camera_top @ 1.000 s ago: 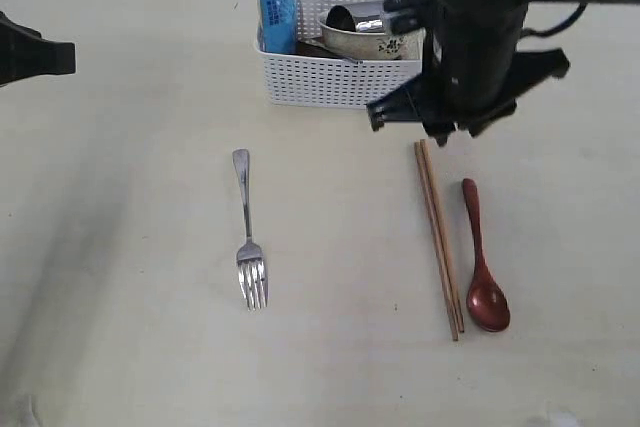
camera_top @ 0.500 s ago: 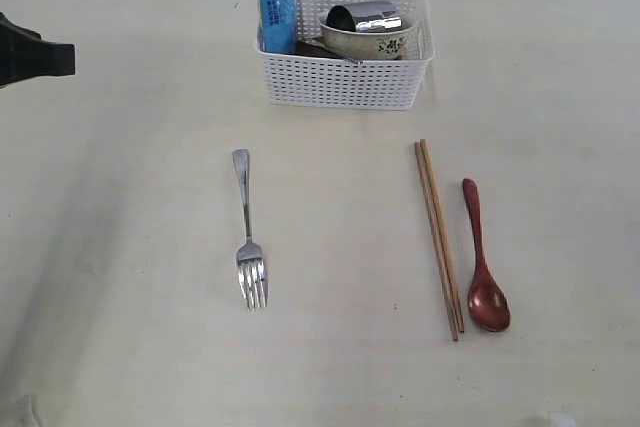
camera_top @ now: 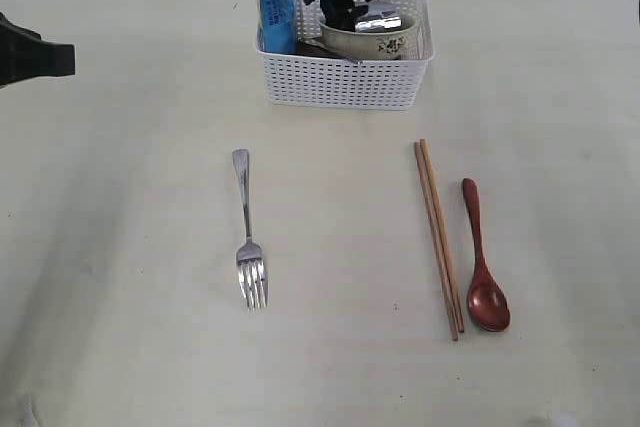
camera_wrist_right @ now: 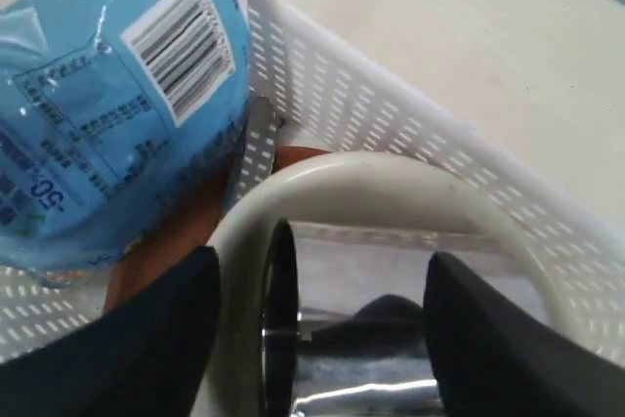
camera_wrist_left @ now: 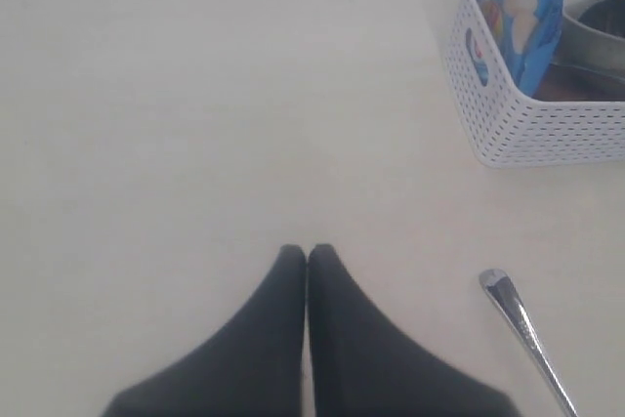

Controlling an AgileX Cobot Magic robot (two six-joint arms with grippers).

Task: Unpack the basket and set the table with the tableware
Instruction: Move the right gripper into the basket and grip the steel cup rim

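Right gripper (camera_wrist_right: 322, 259) hangs spread wide inside the white lattice plastic basket (camera_wrist_right: 410, 134), straddling the shiny steel mug (camera_wrist_right: 352, 290), gripping nothing; left gripper (camera_wrist_left: 307, 259) pinched shut, empty.

L claw (camera_wrist_left: 307, 253) & R claw (camera_wrist_right: 320, 275): matte blk, smooth, tapered.

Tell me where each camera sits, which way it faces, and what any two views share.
Left wrist: well above the table, looking down on it at a slant, the basket at the upper right edge; shut left gripper shows.
Right wrist: just above the basket, looking down at the mug lying in the bowl; open right gripper shows.
Exterior: high, looking down on the whole table; both grippers show.
Shared: all three see the basket and blue packet.
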